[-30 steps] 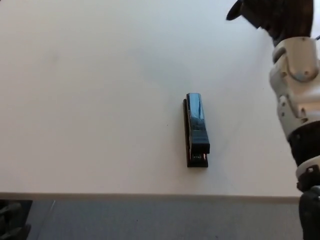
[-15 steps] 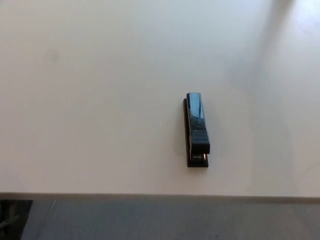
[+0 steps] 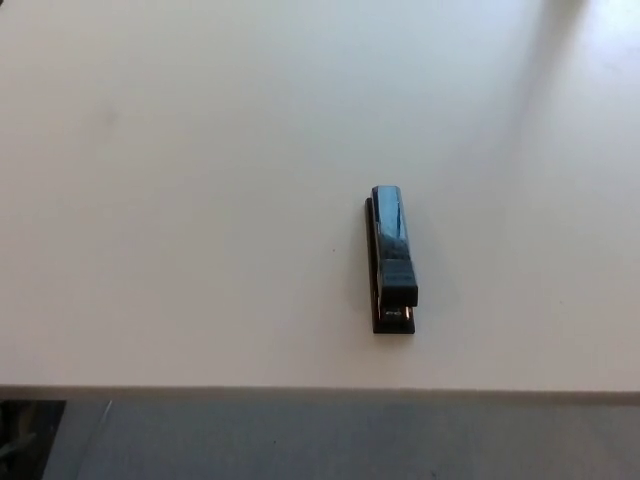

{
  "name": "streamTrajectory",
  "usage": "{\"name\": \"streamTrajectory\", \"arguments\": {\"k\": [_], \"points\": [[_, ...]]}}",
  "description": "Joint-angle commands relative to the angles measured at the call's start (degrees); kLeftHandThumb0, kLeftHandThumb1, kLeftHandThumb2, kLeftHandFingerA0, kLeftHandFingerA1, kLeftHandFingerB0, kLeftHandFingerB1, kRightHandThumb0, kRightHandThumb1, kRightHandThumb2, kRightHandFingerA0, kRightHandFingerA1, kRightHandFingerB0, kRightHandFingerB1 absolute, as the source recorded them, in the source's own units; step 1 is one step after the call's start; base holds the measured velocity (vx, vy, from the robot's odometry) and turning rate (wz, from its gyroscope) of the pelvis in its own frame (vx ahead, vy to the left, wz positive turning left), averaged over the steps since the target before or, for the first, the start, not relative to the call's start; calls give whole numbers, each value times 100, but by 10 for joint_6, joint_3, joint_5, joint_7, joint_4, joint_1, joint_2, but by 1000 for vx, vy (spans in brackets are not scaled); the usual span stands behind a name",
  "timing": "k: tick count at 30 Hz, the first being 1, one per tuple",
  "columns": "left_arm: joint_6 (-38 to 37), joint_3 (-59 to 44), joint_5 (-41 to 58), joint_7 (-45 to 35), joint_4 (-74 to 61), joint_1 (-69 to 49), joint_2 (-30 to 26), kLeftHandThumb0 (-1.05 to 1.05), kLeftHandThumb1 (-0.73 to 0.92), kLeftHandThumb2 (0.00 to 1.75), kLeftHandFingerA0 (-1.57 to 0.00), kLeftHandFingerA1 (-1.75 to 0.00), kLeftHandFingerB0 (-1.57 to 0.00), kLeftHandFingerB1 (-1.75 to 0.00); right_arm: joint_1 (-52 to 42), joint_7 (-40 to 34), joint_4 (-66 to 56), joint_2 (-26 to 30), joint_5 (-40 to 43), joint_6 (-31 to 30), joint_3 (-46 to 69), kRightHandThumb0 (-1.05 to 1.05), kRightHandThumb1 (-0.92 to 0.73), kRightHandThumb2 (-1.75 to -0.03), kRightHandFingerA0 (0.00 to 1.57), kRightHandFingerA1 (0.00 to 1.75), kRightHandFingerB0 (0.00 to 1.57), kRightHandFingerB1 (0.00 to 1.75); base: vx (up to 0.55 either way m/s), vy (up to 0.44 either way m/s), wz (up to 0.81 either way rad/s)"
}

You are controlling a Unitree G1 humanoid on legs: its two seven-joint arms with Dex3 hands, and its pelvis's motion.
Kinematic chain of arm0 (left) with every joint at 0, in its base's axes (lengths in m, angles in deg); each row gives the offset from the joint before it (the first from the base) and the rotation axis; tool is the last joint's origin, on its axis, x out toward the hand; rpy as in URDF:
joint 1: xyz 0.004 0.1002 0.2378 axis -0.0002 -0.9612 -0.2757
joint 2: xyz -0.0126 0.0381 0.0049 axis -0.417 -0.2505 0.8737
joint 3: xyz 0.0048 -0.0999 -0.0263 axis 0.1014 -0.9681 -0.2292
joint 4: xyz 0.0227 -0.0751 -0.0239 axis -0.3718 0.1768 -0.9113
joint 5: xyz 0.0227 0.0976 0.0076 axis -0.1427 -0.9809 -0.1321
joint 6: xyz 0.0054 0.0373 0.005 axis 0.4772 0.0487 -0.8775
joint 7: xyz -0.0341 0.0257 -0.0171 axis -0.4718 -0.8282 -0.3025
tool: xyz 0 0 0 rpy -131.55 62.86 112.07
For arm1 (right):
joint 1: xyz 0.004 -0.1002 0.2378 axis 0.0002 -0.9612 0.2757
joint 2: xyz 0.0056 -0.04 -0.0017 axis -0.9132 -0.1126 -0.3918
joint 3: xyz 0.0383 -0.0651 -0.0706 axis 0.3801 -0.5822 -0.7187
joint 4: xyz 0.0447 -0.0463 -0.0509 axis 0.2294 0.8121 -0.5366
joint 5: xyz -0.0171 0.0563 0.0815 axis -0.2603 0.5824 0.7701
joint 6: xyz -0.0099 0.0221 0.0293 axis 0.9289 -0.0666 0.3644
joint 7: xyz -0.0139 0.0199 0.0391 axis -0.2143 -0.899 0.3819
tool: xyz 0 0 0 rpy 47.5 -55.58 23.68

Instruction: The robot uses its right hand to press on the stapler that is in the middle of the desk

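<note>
The left part of the white desk [image 3: 180, 200] lay bare, with only a faint smudge far to the left, and neither hand showed anywhere in the head view — so whether their fingers were spread or pressed together could not be told. A little right of the middle, toward the near edge, lay the black stapler [image 3: 392, 258], alone on the desk, its long axis running near-to-far with only a slight lean. Its top arm looked lowered over the base, glossy along its length, and the base stuck out a little at the near end and along the left side. Farther right the desk was empty apart from a soft shadow in the far right corner. Judging from this, the press was most likely already over and the right arm had drawn back out of view on the right side. To do it well, the hand should probably have arrived over the stapler from above rather than swept in sideways — a side touch could spin or push so narrow a thing. The push would best have been straight down, centred across the narrow top arm so it did not tip.
</note>
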Motion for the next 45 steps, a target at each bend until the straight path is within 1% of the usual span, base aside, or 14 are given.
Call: {"name": "streamTrajectory", "arguments": {"k": [1, 3, 4, 6, 12, 14, 19, 24, 27, 30, 31, 36, 37, 45], "points": [[11, 1, -4, 10, 11, -7, -22, -66, 91, 67, -23, -34, -24, -31, -79, 43, 166, 34, 64, 75, 66, -24, -64, -84, 129, 123, 84, 102, 0, 0, 0], [6, 4, -7, 10, 10, -14, -22, -68, 91, 67, -23, -33, -23, -31, -90, 48, 193, 16, 66, 70, 64, -19, -52, -109, 137, 127, 88, 102, 0, 0, 0], [8, 5, -7, 10, 9, -14, -22, -69, 90, 67, -23, -33, -23, -31, -94, 43, 212, 2, 58, 68, 54, -23, -66, -79, 134, 128, 81, 120, 0, 0, 0], [9, 3, -4, 10, 10, -15, -20, -68, 90, 67, -23, -34, -22, -31, -101, 21, 236, -13, 36, 72, 31, -24, -72, -73, 135, 121, 76, 122, 0, 0, 0], [7, 4, -7, 10, 7, -12, -23, -66, 92, 68, -23, -34, -24, -31, -95, -50, 292, -53, -14, 57, -48, -15, -62, -90, 128, 119, 87, 125, 0, 0, 0], [12, 4, -4, 10, 9, -8, -22, -69, 90, 67, -25, -34, -24, -31, -97, -96, 305, -66, -53, 34, -103, -25, -74, -67, 127, 112, 85, 117, 0, 0, 0], [9, 10, -9, 12, 9, -6, -22, -69, 89, 67, -27, -34, -24, -31, -106, -154, 317, -106, -85, 18, -173, -25, -77, -62, 123, 108, 83, 99, 0, 0, 0], [12, 9, -1, 6, 8, -6, -19, -68, 90, 67, -26, -34, -24, -31, -111, -150, 321, -138, -107, 10, -232, -23, -71, -64, 128, 103, 90, 87, 0, 0, 0], [0, 15, -8, 13, 7, -8, -26, -68, 90, 67, -26, -34, -25, -31, -102, -94, 321, -149, -112, -6, -270, -14, -67, -74, 121, 107, 82, 111, 0, 0, 0], [7, 13, -3, 9, 8, -2, -26, -68, 90, 67, -25, -34, -24, -31, -92, -65, 323, -147, -125, -41, -301, -15, -68, -69, 119, 94, 80, 88, 0, 0, 0], [6, 12, -2, 7, 8, -3, -25, -68, 90, 67, -26, -35, -24, -31, -90, -59, 324, -147, -131, -51, -315, -23, -69, -62, 113, 66, 69, 52, 0, 0, 0], [4, 17, -6, 12, 8, -4, -24, -69, 90, 67, -27, -34, -24, -31, -71, -32, 326, -144, -169, -95, -387, -26, -67, -59, 105, 58, 75, 52, 0, 0, 0], [2, 16, -5, 9, 9, -4, -24, -69, 89, 67, -26, -34, -24, -31, -62, -32, 327, -147, -172, -111, -395, -27, -64, -59, 103, 59, 62, 46, 0, 0, 0], [-8, 21, -7, -3, 7, -4, -29, -66, 90, 67, -23, -33, -24, -31, -9, 85, 328, -161, -143, -226, -394, -50, -57, -75, 34, 47, 24, 40, 0, 0, 0]]}}
